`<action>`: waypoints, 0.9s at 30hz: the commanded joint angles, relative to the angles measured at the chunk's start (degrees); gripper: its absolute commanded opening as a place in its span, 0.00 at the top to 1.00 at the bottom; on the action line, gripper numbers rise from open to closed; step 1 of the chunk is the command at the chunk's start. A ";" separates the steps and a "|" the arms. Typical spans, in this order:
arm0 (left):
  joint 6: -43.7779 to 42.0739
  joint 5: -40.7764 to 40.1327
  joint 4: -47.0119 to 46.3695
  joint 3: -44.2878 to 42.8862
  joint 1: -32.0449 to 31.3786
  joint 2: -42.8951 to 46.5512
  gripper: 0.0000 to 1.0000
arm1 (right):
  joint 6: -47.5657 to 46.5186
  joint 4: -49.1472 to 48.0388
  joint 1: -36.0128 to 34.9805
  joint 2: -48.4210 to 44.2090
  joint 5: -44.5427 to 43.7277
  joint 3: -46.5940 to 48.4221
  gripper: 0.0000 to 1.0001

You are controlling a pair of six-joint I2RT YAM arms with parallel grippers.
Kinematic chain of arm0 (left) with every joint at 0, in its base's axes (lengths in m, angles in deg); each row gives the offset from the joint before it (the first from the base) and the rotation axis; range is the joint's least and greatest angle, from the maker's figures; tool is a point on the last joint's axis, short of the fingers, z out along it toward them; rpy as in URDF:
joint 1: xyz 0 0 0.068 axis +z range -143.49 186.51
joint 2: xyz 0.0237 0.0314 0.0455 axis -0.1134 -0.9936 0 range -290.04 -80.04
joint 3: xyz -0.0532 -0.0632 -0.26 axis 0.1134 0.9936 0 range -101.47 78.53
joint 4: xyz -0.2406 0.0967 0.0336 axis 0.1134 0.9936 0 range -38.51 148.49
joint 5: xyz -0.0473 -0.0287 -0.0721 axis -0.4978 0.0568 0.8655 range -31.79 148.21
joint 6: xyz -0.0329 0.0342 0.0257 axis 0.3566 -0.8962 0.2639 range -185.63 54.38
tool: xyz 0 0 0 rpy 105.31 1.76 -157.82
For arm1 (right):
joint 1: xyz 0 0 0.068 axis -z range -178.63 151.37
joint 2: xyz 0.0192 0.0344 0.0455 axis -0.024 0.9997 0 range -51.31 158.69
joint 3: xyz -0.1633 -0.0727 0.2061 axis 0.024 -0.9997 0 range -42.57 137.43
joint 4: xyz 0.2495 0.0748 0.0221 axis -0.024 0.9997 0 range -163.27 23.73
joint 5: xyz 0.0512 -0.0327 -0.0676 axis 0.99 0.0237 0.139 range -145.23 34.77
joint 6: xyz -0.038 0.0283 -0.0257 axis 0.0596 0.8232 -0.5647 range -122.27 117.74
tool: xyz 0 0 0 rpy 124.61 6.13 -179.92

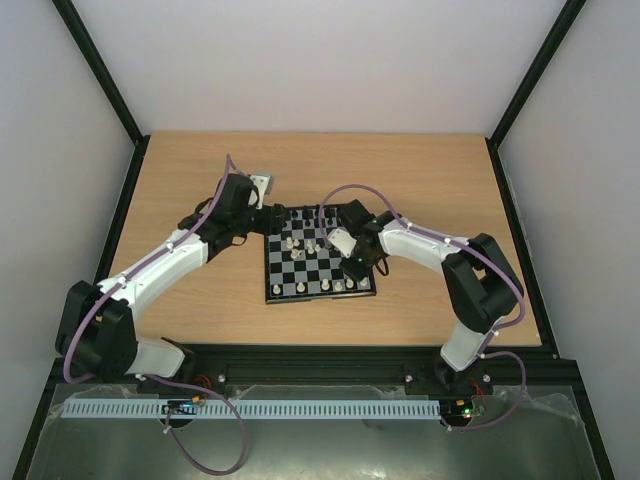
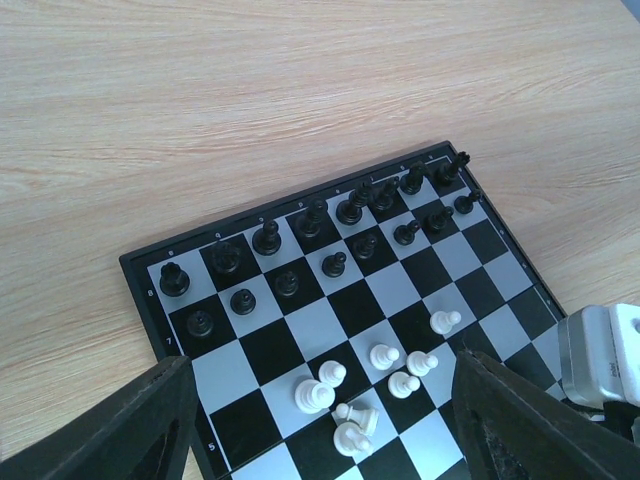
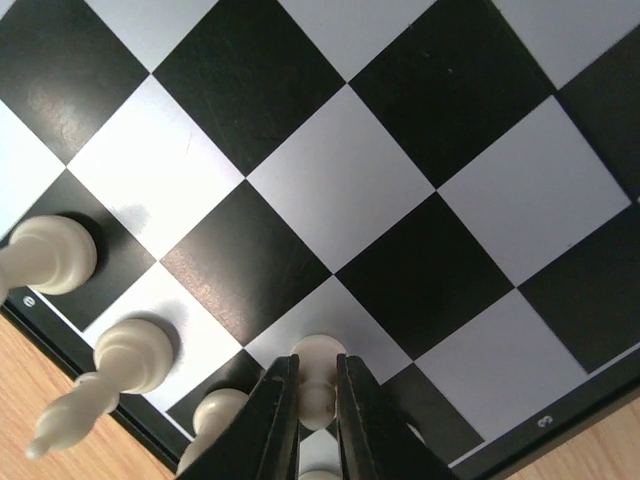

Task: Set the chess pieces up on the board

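Right wrist view, right fingers [image 3: 275,420] pinching white pawn [image 3: 318,372], board [image 3: 340,180] edge marked "e", "3", left fingers [image 2: 110,430] wide.

A pale wooden counter [image 1: 200,300] sits between plain white walls [image 1: 300,60], with a slotted white strip [image 1: 300,409] just past its near edge.

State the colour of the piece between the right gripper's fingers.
The piece is cream-white; right wrist view shows it best.

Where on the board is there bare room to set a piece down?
Free: empty squares of the board between the black pieces and the white cluster, and the table beyond it. Crowded: the black rows, the cluster, and the edge row where the right tool pinches a white piece.
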 commanded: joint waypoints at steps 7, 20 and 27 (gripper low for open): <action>0.34 0.76 0.89 -0.76 0.20 -0.84 0.28 | 1.12 2.64 -0.20 -2.04 -1.49 1.32 0.78; -2.94 5.91 2.09 -1.85 -3.74 -5.27 0.33 | 5.56 3.39 9.67 -9.36 8.22 4.39 0.75; -6.43 -0.27 11.21 -10.10 -11.03 -13.55 0.38 | 10.51 -3.80 18.95 -15.39 13.20 -2.58 0.74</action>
